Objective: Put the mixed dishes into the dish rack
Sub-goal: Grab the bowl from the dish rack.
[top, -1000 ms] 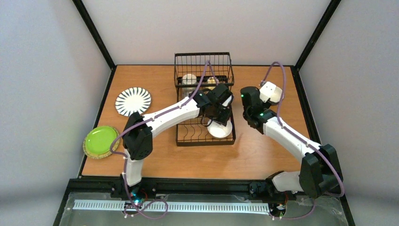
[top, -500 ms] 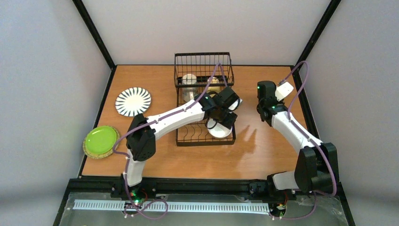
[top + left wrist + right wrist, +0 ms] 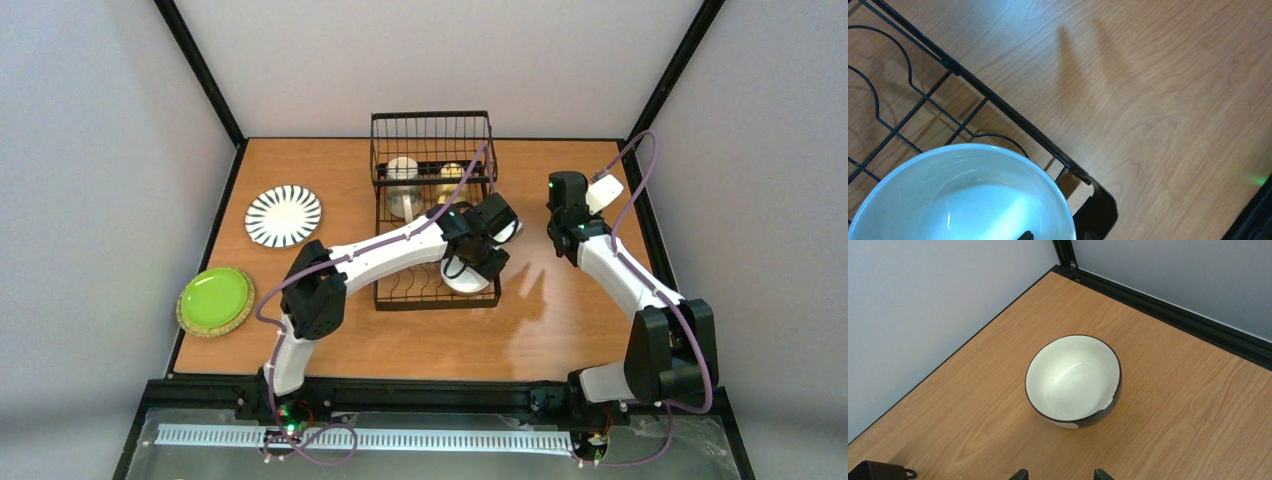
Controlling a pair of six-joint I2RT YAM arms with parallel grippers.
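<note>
The black wire dish rack (image 3: 399,288) stands mid-table, with a cream mug (image 3: 403,170) and a yellow mug (image 3: 452,172) in its tall basket end. A cream bowl (image 3: 958,195) sits in the rack's near right corner. My left gripper (image 3: 1057,235) is open, one fingertip inside the bowl's rim and one outside. The black-and-white bowl (image 3: 1073,380), pale inside with a dark rim, rests on the table by the back right corner. Just short of it, my right gripper (image 3: 1060,475) is open and holds nothing. The striped plate (image 3: 283,215) and the lime-green plate (image 3: 214,298), on a tan plate (image 3: 190,325), lie at the left.
Grey walls and a black frame rail (image 3: 1168,302) close in the back right corner behind the bowl. The left arm (image 3: 380,250) stretches across the rack's plate slots. The rack's corner bracket (image 3: 1098,212) sits right beside the cream bowl.
The right arm swung away from the rack to the back right corner. The left arm stretched further right over the cream bowl. Both grippers widened a little.
</note>
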